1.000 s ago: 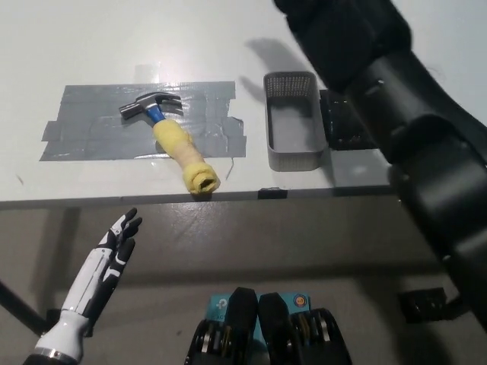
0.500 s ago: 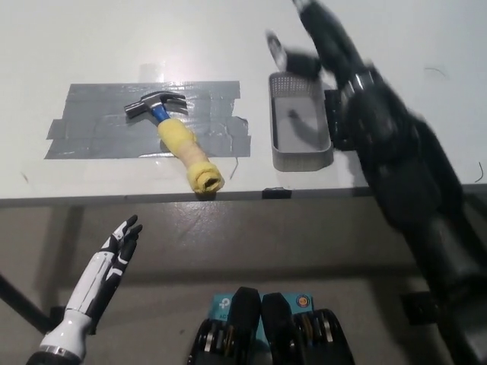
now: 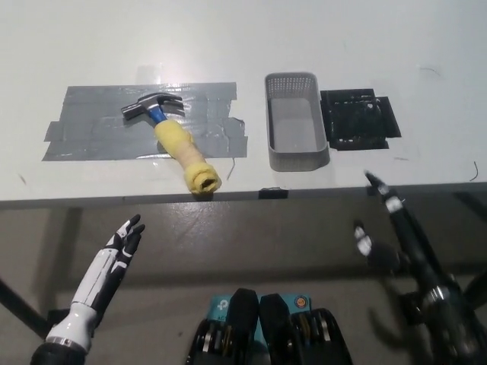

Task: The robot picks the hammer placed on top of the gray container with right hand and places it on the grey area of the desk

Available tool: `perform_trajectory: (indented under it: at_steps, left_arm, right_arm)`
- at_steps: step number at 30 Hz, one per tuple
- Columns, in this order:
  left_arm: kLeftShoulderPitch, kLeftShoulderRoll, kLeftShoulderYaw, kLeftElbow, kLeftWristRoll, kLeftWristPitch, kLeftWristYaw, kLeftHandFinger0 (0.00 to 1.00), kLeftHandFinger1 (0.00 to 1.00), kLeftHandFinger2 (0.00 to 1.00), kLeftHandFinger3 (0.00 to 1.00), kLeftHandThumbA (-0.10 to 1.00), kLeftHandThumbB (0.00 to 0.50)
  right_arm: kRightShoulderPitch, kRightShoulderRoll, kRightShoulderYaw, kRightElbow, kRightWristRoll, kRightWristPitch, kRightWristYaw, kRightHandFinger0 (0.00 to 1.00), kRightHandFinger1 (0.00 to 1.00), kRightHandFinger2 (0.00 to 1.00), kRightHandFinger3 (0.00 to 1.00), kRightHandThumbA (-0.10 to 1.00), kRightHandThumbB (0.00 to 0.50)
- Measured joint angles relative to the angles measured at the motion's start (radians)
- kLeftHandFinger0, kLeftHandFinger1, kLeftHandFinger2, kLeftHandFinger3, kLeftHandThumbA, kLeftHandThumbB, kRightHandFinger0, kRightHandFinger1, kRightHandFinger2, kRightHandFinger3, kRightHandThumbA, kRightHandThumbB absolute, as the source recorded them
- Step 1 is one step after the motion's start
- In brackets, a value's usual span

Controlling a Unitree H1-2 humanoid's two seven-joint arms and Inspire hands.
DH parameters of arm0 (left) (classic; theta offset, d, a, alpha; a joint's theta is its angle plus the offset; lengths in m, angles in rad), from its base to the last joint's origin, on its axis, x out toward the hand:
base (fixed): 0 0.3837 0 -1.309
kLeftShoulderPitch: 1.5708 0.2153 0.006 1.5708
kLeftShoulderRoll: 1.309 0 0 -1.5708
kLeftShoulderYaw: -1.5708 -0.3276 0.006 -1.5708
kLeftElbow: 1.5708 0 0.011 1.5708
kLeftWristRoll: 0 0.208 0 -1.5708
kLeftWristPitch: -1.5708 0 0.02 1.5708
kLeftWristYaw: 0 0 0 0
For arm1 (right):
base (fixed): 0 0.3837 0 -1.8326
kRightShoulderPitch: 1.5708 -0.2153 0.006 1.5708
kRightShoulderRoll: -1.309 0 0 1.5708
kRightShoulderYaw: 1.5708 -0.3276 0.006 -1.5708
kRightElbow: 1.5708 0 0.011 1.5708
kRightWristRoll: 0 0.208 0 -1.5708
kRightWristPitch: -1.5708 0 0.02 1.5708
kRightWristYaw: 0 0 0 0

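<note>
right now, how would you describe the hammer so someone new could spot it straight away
On the white desk, look at the grey taped patch left of the grey mesh container. The hammer lies there, its metal head on the tape, its handle reaching the desk's near edge. Only it has yellow wrap.

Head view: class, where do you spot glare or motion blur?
Head view: glare whitens the grey tape patch above the hammer; the black right hand is smeared by motion blur; the white left hand and gray container look sharp.
</note>
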Motion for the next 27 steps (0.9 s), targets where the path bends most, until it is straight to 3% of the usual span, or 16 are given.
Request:
perform_trajectory:
  at_steps: [3,8,14,16,18,19,21,22,23,25,27]
  left_arm:
    - [0.002,0.000,0.001,0.007,-0.002,-0.001,0.000,1.00,1.00,1.00,1.00,1.00,0.320]
    - [0.025,0.000,0.009,0.008,-0.014,-0.008,0.000,1.00,1.00,1.00,1.00,1.00,0.349]
    - [0.084,0.000,0.017,0.008,-0.033,-0.031,0.000,1.00,1.00,1.00,1.00,1.00,0.353]
    - [0.096,0.000,0.019,0.008,-0.037,-0.036,0.000,1.00,1.00,1.00,1.00,1.00,0.344]
    - [0.107,0.001,0.020,0.008,-0.039,-0.045,0.000,1.00,1.00,1.00,1.00,1.00,0.347]
    - [0.109,0.002,0.021,0.008,-0.039,-0.049,0.000,1.00,1.00,1.00,1.00,1.00,0.349]
    - [0.109,0.002,0.022,0.008,-0.039,-0.054,0.000,1.00,1.00,1.00,1.00,1.00,0.358]
    - [0.109,0.002,0.023,0.008,-0.039,-0.058,0.000,1.00,1.00,1.00,1.00,1.00,0.358]
    - [0.109,0.002,0.023,0.008,-0.039,-0.061,0.000,1.00,1.00,1.00,1.00,1.00,0.360]
    - [0.109,0.002,0.025,0.008,-0.041,-0.068,-0.001,1.00,1.00,1.00,1.00,1.00,0.359]
    - [0.109,0.002,0.025,0.008,-0.042,-0.069,-0.001,1.00,1.00,1.00,1.00,1.00,0.353]
  right_arm:
    - [0.096,0.003,-0.018,-0.102,0.018,-0.004,-0.001,1.00,1.00,1.00,1.00,0.41,0.254]
    - [0.227,0.032,-0.060,-0.276,0.075,-0.048,-0.014,1.00,1.00,1.00,1.00,0.26,0.251]
    - [0.302,0.091,-0.104,-0.239,0.128,-0.151,-0.048,1.00,1.00,1.00,1.00,0.20,0.302]
    - [0.305,0.099,-0.113,-0.192,0.135,-0.179,-0.056,1.00,1.00,1.00,1.00,0.15,0.312]
    - [0.305,0.109,-0.128,-0.134,0.140,-0.210,-0.070,1.00,1.00,1.00,1.00,0.03,0.295]
    - [0.305,0.113,-0.132,-0.118,0.143,-0.224,-0.078,1.00,1.00,1.00,0.75,-0.10,0.261]
    - [0.305,0.124,-0.142,-0.097,0.145,-0.250,-0.093,1.00,1.00,1.00,0.68,-0.10,0.241]
    - [0.304,0.132,-0.149,-0.088,0.145,-0.266,-0.104,1.00,1.00,1.00,0.80,-0.10,0.264]
    - [0.304,0.135,-0.152,-0.085,0.146,-0.274,-0.109,1.00,1.00,1.00,0.98,-0.01,0.283]
    - [0.305,0.148,-0.159,-0.080,0.146,-0.300,-0.122,1.00,1.00,1.00,1.00,0.10,0.329]
    - [0.305,0.148,-0.159,-0.080,0.146,-0.310,-0.123,1.00,1.00,1.00,1.00,0.12,0.341]
